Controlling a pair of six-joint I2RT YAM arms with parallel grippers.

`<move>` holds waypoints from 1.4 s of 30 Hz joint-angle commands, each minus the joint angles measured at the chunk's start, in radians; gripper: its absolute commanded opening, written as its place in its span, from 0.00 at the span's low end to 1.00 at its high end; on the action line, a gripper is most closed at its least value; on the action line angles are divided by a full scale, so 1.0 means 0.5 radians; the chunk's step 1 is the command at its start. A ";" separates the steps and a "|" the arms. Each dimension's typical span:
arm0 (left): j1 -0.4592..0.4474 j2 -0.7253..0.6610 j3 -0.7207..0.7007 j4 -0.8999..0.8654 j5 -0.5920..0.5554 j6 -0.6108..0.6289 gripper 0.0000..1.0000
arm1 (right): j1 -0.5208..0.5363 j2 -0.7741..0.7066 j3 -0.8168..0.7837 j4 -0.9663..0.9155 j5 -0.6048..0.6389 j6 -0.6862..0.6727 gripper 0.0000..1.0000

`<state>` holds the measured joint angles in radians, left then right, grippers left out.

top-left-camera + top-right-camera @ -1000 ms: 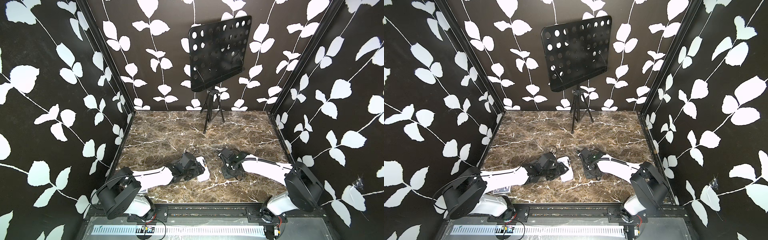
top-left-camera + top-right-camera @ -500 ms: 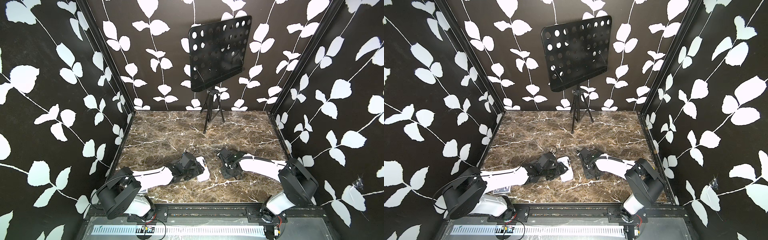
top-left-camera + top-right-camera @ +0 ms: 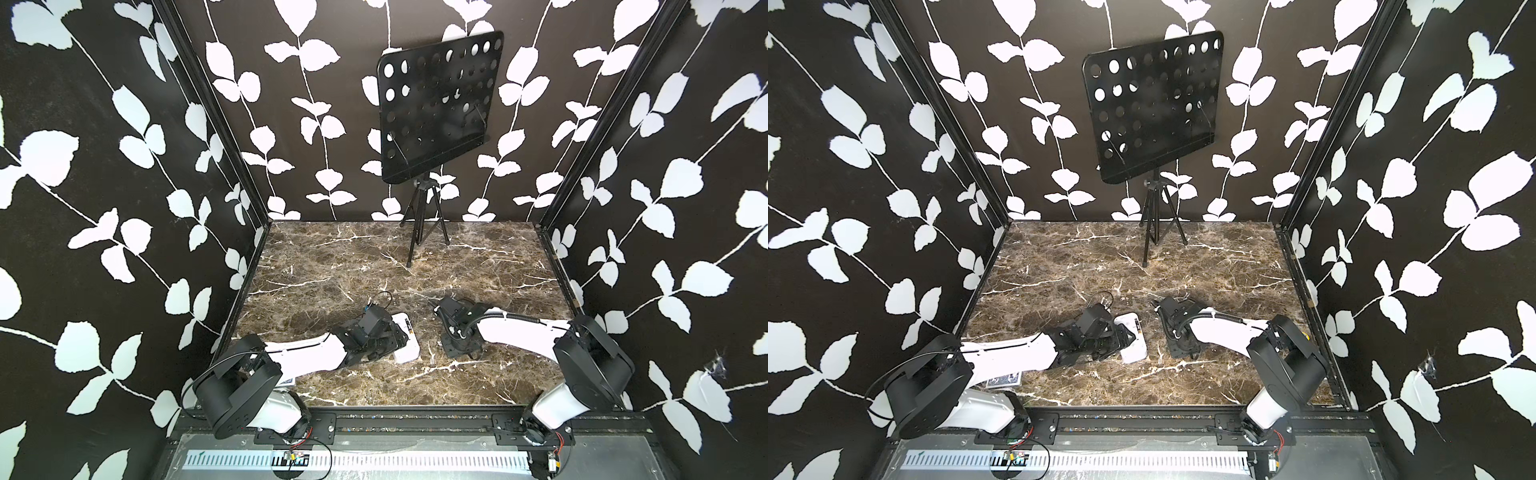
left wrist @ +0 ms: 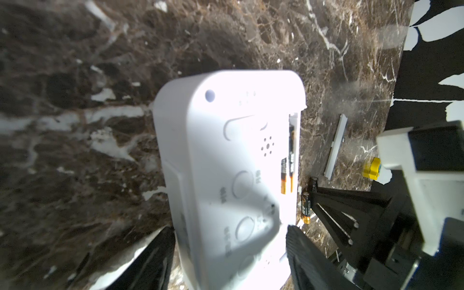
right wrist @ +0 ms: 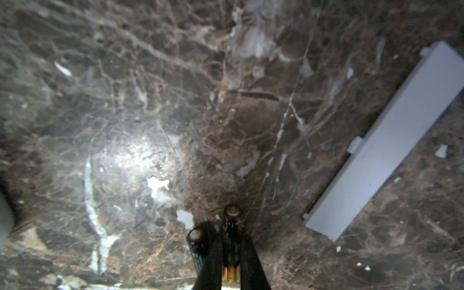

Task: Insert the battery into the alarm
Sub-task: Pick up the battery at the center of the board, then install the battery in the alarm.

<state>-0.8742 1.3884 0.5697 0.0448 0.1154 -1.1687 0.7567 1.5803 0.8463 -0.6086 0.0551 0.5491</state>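
Closer to the alarm (image 4: 221, 130) now, the right gripper (image 5: 231, 236) has narrowed and pinches a battery (image 5: 232, 212) just beside it; a second battery (image 5: 197, 247) lies alongside. The left gripper (image 4: 228, 232), jaws wide, clamps the alarm, back up on the table (image 4: 75, 125), compartment open.

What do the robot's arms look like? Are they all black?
No! Both the left arm and the right arm have smooth white tubes joined by chunky round black joints. A ribbed black cable arches over the right arm. The left gripper and right gripper are black, with long flat fingers.
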 commanded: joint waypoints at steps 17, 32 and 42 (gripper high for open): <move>0.061 -0.313 -0.108 -0.208 -0.107 0.101 0.71 | 0.168 -0.252 0.353 -0.185 -0.302 0.116 0.11; 0.068 -0.302 -0.149 -0.206 -0.070 0.084 0.67 | 0.350 0.285 0.745 -0.143 -0.350 0.255 0.11; 0.068 -0.273 -0.138 -0.203 -0.057 0.090 0.67 | 0.349 0.359 0.763 -0.253 -0.290 0.237 0.14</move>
<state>-0.8440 1.2545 0.5079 -0.0422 0.0856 -1.1332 0.9276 1.7527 1.2224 -0.6762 -0.1162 0.6552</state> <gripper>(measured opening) 0.673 0.132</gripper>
